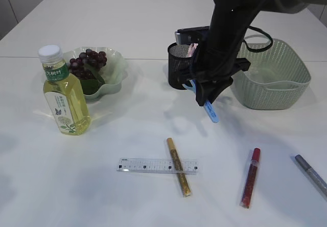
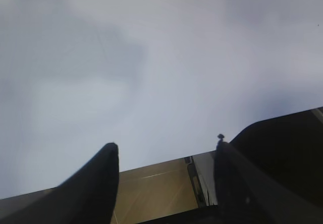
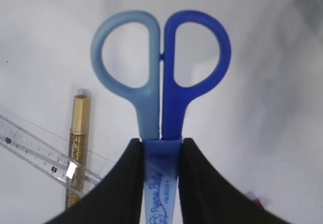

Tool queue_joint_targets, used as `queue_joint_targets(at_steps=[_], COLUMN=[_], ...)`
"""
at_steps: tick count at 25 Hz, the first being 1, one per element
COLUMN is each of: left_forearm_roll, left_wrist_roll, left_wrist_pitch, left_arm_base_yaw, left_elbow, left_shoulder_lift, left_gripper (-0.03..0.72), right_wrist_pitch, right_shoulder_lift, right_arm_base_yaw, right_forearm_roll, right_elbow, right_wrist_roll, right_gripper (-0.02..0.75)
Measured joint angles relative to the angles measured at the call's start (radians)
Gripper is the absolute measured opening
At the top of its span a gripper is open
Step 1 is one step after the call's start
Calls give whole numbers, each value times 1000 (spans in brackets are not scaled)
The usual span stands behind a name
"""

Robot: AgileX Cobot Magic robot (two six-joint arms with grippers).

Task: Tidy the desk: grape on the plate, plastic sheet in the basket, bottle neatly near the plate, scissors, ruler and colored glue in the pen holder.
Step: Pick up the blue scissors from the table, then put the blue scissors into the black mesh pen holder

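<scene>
Right end effector (image 3: 160, 176): clamped on scissors (image 3: 160, 82), raised beside pen holder (image 1: 180, 63).
Left end effector (image 2: 166, 183): spread apart, holding nothing.
Ruler (image 1: 157, 165): flat on tabletop (image 1: 102, 196).

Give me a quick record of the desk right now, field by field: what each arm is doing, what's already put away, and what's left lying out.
right gripper: shut on the scissors, held beside the pen holder
left gripper: open, empty
grapes: on the plate
bottle: upright beside the plate
ruler: on the table, gold glue lying under it
red glue: on the table
basket: right of the pen holder
</scene>
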Motion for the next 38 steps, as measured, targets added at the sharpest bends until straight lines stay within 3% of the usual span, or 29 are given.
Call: queue_joint_targets(at_steps=[8, 19, 28, 38], left_forearm_roll=[-5, -15, -15, -15], left_wrist_roll=[0, 0, 0, 0], left_wrist_pitch=[0, 0, 0, -8], left_arm_base_yaw=[0, 0, 0, 0], left_elbow=[0, 0, 0, 0], left_shoulder_lift=[0, 0, 0, 0], left_gripper=[435, 435, 435, 435], right_wrist_pitch=[-21, -514, -794, -1227], right_shoulder_lift=[-139, -438, -449, -335], right_arm_base_yaw=[0, 0, 0, 0], right_forearm_roll=[6, -24, -41, -30], right_elbow=[79, 525, 549, 522], right_wrist_roll=[-54, -64, -67, -67], right_gripper=[171, 171, 171, 171])
